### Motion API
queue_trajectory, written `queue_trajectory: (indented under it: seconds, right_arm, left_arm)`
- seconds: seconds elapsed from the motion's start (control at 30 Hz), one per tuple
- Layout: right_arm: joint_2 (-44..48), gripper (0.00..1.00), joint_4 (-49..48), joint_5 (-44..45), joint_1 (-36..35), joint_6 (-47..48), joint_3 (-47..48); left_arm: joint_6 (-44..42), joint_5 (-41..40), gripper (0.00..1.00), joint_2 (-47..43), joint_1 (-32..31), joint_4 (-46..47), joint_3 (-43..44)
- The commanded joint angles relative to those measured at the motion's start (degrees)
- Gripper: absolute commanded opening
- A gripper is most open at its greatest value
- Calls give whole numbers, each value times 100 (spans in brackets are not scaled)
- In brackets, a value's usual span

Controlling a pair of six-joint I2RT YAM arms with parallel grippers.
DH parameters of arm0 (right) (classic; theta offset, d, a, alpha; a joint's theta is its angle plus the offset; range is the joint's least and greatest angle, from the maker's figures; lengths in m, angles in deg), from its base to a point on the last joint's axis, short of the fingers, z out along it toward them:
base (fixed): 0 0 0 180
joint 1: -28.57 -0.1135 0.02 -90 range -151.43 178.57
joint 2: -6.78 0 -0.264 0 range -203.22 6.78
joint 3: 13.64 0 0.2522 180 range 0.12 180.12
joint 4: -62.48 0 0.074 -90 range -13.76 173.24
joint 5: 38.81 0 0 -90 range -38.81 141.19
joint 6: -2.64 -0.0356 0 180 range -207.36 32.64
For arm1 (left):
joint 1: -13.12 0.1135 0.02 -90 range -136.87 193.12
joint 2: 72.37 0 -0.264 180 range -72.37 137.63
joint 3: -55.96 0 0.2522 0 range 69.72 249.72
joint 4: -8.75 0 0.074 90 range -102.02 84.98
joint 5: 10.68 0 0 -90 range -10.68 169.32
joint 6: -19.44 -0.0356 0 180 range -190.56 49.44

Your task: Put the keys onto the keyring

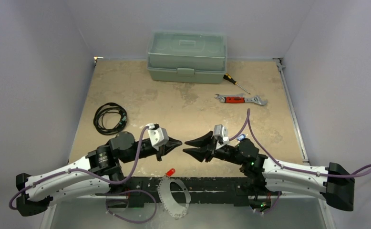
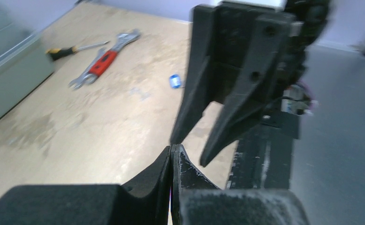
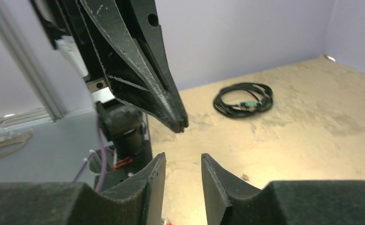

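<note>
Keys (image 1: 170, 171): likely light, stiff, slippery; best pinched by plastic tag. Keyring (image 1: 160, 193): thin, probably springy. Left gripper (image 1: 180, 142) closed; right gripper (image 1: 185, 146) apart.

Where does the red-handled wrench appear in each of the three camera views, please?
Top external: the red-handled wrench lies upper right of centre, just below the screwdriver.
Left wrist: upper left, beside the screwdriver.
Right wrist: not in it.
Shared landmark: the left gripper, jaws shut, sits at centre in the top view, bottom centre in its own view, and comes down from the upper left in the right wrist view.
</note>
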Motion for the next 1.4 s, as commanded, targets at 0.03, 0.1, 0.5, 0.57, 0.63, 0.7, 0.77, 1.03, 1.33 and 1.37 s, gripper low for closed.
queue_trajectory:
  seconds: [0.03, 0.1, 0.5, 0.57, 0.63, 0.7, 0.77, 1.03, 1.33, 1.37]
  right_arm:
    - [226, 43, 1517, 1243, -22, -313, 510]
    - [214, 46, 2018, 1148, -22, -565, 556]
    - [-1866, 74, 3854, 2194, -1587, -1981, 1216]
    - [-2266, 78, 4031, 2405, -1823, -1950, 1419]
    - [-2602, 80, 4079, 2471, -1942, -1816, 1583]
    - [-2915, 79, 4019, 2488, -2058, -1667, 1751]
    - [-3350, 77, 4045, 2568, -2190, -1531, 1970]
    - [-4671, 73, 4561, 3174, -2538, -1257, 2694]
    - [-4919, 69, 4569, 4532, -2314, -1014, 2862]
    - [-4979, 68, 4538, 4614, -2183, -977, 2890]
  left_arm:
    - [290, -2351, 0, 538, 36, -680, 418]
    - [393, -2767, 3, 788, 47, -930, 591]
    - [643, -4653, 43, 402, 300, -1229, 569]
    - [636, -4694, 43, 375, 305, -1266, 584]
    - [641, -4696, 44, 349, 309, -1302, 583]
    - [640, -4704, 44, 320, 309, -1343, 587]
    - [641, -4748, 43, 281, 309, -1377, 573]
    - [633, -4785, 44, 116, 317, -1435, 542]
    - [629, -4768, 44, 80, 318, -1481, 555]
    - [631, -4760, 44, 72, 318, -1485, 559]
